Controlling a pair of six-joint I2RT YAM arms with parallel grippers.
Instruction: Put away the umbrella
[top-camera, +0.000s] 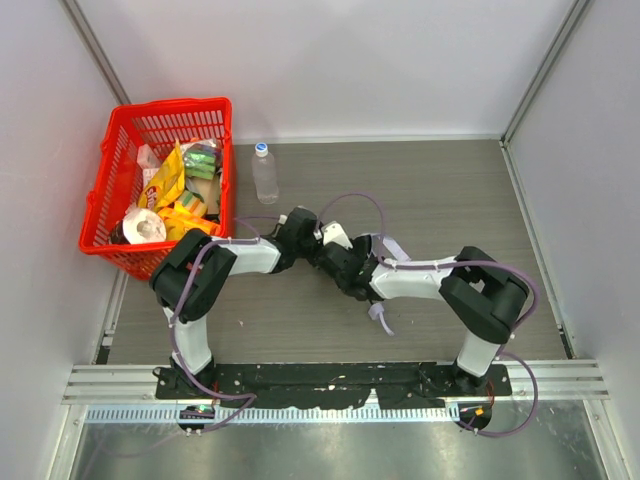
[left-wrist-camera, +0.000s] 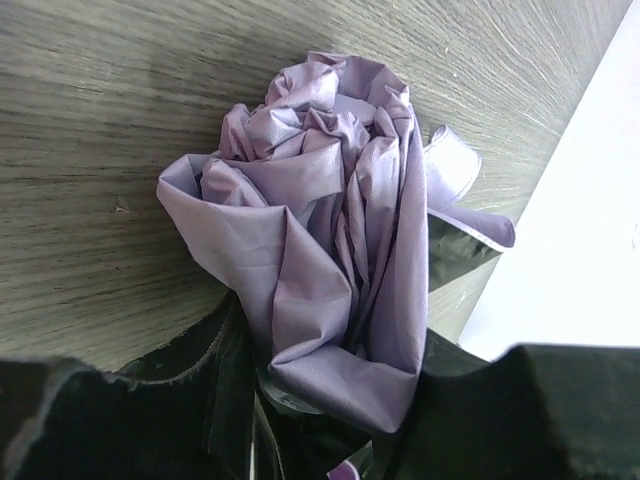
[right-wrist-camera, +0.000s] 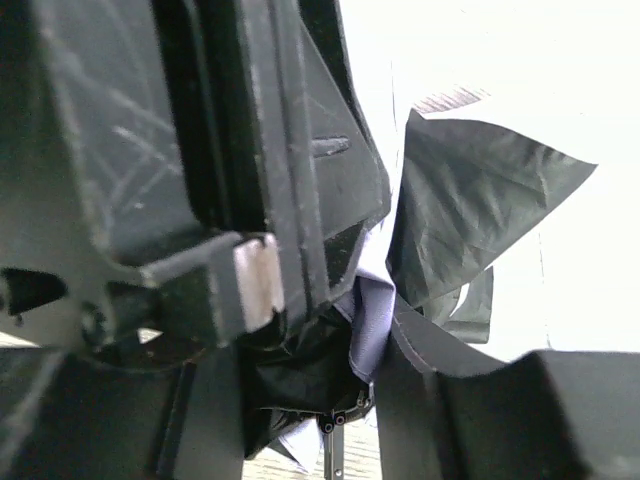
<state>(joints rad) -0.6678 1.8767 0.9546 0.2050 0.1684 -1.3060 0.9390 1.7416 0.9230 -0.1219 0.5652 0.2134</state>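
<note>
Dark left fingers (left-wrist-camera: 110, 420) fill the bottom of the left wrist view. They are closed on the umbrella (left-wrist-camera: 320, 200), whose lavender canopy bulges out between them in loose, crumpled folds. The bundle hangs close over the tabletop (left-wrist-camera: 120, 100), at mid-table where both wrists meet. The right fingers (right-wrist-camera: 520, 410) crowd against the other wrist's housing, with a lavender fold and the canopy's dark underside running between them. Whether they pinch it or merely straddle it, I cannot tell.

The step looks like gathering the canopy tight before stowing. It would go best with one side as a firm anchor near the shaft while the other sweeps the stray flaps round in one direction. Fabric should stay out from between the two housings, and the strap should stay free.

The left arm (top-camera: 200, 275) folds at its elbow and points its forearm rightward. The right arm (top-camera: 480, 295) mirrors it, elbow out and forearm angled left. The red basket (top-camera: 105, 190) and plastic bottle (top-camera: 265, 175) stand close together.
</note>
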